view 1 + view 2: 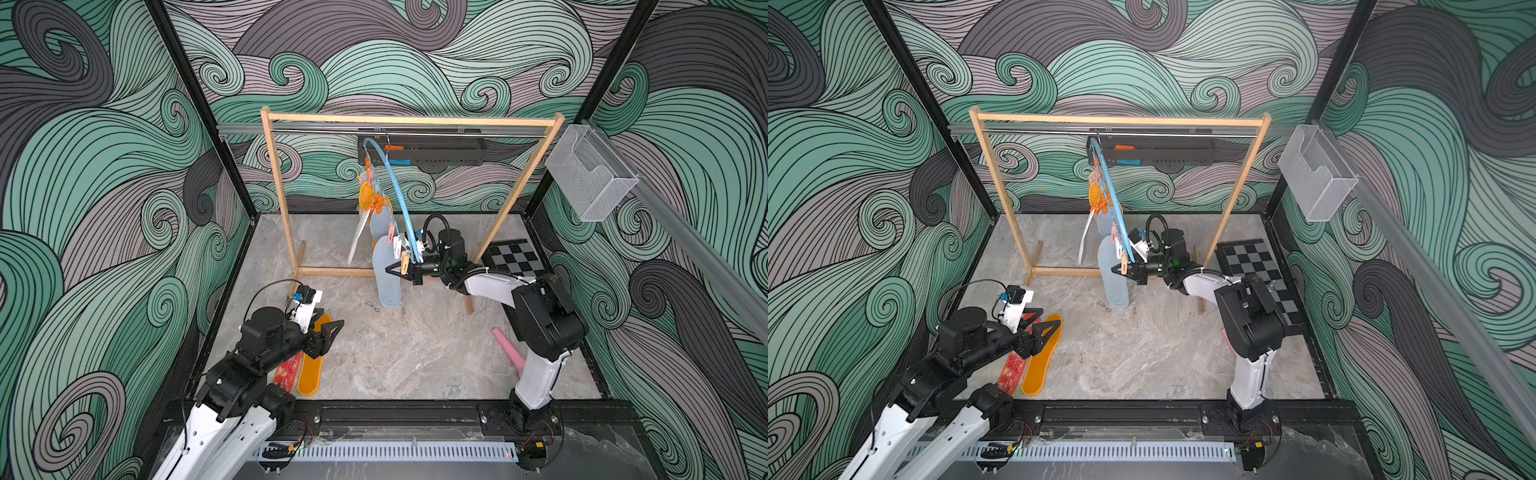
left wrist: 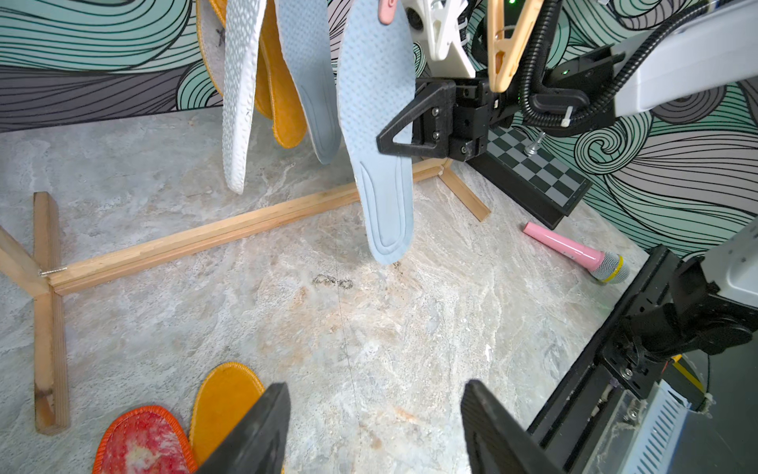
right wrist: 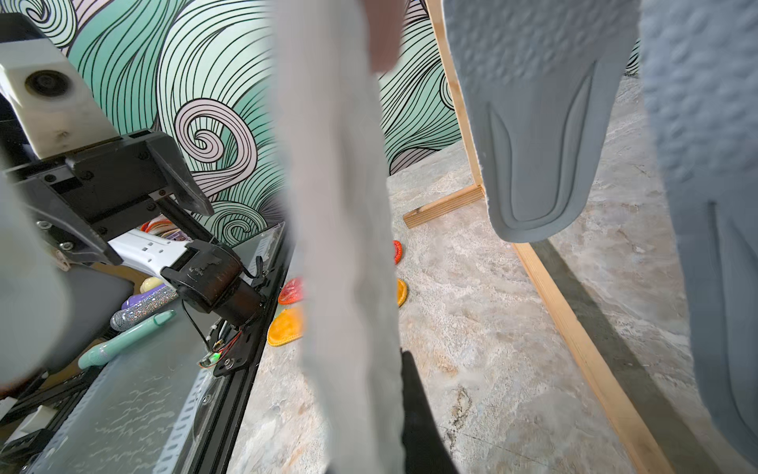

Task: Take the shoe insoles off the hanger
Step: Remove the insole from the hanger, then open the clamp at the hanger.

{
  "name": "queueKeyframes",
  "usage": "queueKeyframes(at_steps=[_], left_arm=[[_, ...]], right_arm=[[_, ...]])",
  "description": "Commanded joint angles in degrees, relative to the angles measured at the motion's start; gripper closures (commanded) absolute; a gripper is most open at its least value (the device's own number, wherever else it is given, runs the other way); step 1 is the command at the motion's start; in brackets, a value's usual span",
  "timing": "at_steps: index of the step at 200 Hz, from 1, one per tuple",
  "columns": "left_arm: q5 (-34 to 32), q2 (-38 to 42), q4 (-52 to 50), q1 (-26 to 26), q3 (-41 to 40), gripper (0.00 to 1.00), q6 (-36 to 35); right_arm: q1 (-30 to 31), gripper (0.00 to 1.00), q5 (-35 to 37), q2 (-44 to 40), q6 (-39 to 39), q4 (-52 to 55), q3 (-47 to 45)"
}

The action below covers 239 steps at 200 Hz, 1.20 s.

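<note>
Over the marbled desk (image 1: 415, 365), toward its back edge, the right end effector (image 1: 395, 269) clenches the pale felt insole (image 3: 344, 205) hanging from the blue hanger (image 1: 399, 195); opening its pink clip should free it, while the left end effector (image 2: 375, 390) is released.

We have two high views from the front, tilted down toward the back wall (image 1: 374, 62). Set side by side, they share nearly everything: the floor (image 1: 415, 353) and the whole wooden rack (image 1: 411, 119). Our left wrist camera sits low over the floor, looking out between the fingers of the left gripper (image 2: 375, 385) toward the rack's foot and the right gripper (image 2: 383, 143). Our right wrist camera faces back the other way, so near a pale insole (image 3: 344, 205) that it blurs, with the left arm (image 3: 147, 246) beyond. Both wrist views share the rack's bottom bar (image 2: 205, 242).
</note>
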<state>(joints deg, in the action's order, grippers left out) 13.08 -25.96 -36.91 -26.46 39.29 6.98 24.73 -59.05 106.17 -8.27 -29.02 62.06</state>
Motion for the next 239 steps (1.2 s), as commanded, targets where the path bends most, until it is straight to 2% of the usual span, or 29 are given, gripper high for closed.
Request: queueKeyframes(at_steps=[1, 33, 50, 71, 108, 135, 167, 183, 215, 239], left_arm=[[0.1, -4.0, 1.2, -0.4, 3.9, 0.33, 3.0], [4.8, -17.4, 7.9, -0.4, 12.2, 0.32, 4.9], [8.5, -26.6, 11.1, -0.3, 18.0, 0.31, 2.2], [9.7, -36.5, 13.0, -0.1, 25.2, 0.32, -0.7], [15.0, -48.5, 15.1, 1.5, 34.5, 0.34, -4.7], [21.0, -54.1, 15.0, 3.3, 38.8, 0.37, -5.8], [21.2, -57.4, 16.2, 4.8, 40.9, 0.36, -10.3], [22.0, -59.4, 16.0, 6.4, 43.4, 0.35, -10.2], [31.4, -64.5, 17.3, 7.4, 46.5, 0.35, -9.5], [36.0, -67.7, 19.0, 7.3, 47.8, 0.35, -9.6]], right_arm=[[-0.1, 1.0, -2.4, -1.8, 1.3, -0.6, -0.5], [-0.2, 1.0, -3.6, -1.1, 0.9, -1.0, 0.0], [-0.2, 1.0, -3.7, -1.1, 0.9, -1.1, -0.2], [-0.2, 1.0, -4.0, -1.5, 1.0, -0.9, -0.4], [-0.2, 1.0, -5.0, -2.3, 0.7, -0.8, -0.2], [-0.2, 1.0, -5.5, -2.9, 0.8, -0.9, -0.3], [-0.2, 1.0, -6.3, -3.0, 0.9, -0.5, -0.1], [-0.2, 1.0, -6.8, -3.2, 1.3, -0.4, -0.2], [-0.2, 1.0, -7.3, -3.1, 1.9, 0.0, -0.3], [-0.2, 1.0, -7.7, -2.9, 1.8, 0.0, -0.2]])
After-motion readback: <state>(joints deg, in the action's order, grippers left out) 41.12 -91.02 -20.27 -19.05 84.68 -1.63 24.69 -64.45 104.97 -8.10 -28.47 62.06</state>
